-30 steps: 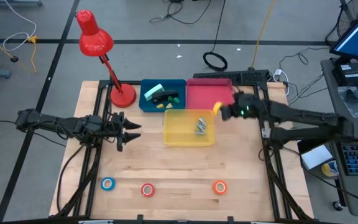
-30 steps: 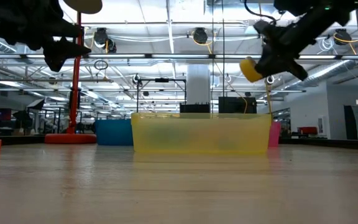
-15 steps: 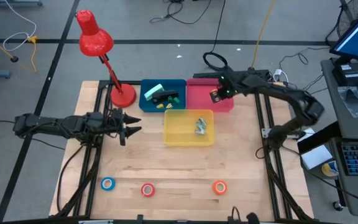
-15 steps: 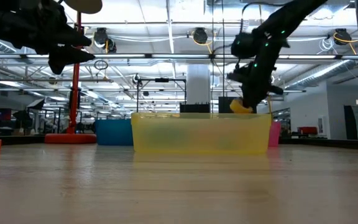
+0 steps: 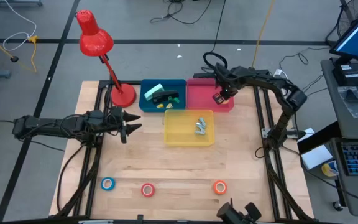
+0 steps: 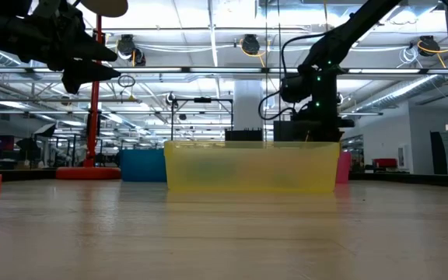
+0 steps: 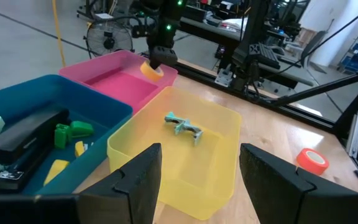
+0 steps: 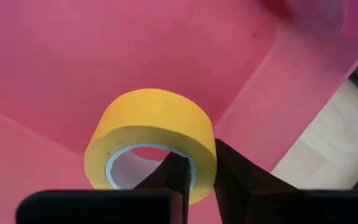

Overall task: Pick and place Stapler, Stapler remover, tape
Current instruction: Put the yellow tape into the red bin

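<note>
**Q:** Overhead first, where's everything?
**A:** R gripper (image 5: 218, 98) sits over the pink bin (image 5: 202, 94); L gripper (image 5: 132, 125) hangs beside the yellow bin (image 5: 188, 139). Blue (image 5: 107, 183), red (image 5: 148, 189), orange (image 5: 220, 186) tape rolls lie near the table's front edge.

**Q:** Wrist cams?
**A:** R wrist: fingers clamped on the yellow tape roll (image 8: 151, 140), inside the pink bin. L wrist: fingers (image 7: 138, 177) spread apart, nothing between them.

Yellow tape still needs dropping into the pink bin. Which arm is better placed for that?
Right. The right gripper is shut on the yellow tape and already down inside the pink bin. The left gripper hangs open, beside the yellow bin.
</note>
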Robot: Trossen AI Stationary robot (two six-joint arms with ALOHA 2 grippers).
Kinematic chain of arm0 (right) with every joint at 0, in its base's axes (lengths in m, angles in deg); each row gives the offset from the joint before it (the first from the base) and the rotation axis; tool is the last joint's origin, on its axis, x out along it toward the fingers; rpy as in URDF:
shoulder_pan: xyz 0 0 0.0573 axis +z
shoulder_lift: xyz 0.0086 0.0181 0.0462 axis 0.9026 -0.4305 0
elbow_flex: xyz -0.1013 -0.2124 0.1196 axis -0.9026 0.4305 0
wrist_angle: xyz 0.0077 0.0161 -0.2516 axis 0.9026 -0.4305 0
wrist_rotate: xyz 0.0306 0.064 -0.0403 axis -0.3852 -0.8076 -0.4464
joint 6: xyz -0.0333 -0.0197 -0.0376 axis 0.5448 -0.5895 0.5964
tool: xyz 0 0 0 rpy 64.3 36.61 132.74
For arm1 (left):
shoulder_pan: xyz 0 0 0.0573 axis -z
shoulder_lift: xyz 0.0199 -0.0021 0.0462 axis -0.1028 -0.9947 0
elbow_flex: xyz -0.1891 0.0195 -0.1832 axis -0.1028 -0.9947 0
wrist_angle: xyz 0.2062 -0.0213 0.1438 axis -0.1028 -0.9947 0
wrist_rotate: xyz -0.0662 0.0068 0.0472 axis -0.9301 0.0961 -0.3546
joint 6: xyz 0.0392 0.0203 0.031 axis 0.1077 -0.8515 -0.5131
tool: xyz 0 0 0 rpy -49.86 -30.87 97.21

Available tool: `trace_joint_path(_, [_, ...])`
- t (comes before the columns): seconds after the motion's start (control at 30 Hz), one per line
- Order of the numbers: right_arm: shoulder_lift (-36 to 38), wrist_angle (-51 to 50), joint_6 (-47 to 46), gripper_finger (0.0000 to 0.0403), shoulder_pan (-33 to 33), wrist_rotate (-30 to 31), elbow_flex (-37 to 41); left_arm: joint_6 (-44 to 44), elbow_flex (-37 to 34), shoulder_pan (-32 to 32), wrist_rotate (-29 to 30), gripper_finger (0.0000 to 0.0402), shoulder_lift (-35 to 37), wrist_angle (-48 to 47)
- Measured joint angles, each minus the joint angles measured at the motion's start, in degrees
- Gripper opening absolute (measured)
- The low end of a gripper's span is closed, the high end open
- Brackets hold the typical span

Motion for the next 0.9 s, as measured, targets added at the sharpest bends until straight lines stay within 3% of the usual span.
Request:
trace_joint_path(0.27, [0.09,-1.25,2.22,0.0048,0.44,1.37,0.0,-0.35,0.0,0.0,0.0,0.0216,-0.01,0.02])
trace_joint_path(0.9, [0.42,-1.55,3.47,0.0117,0.46,1.35,0.02,-0.5,0.0,0.0,-0.02,0.0216,-0.02,0.02])
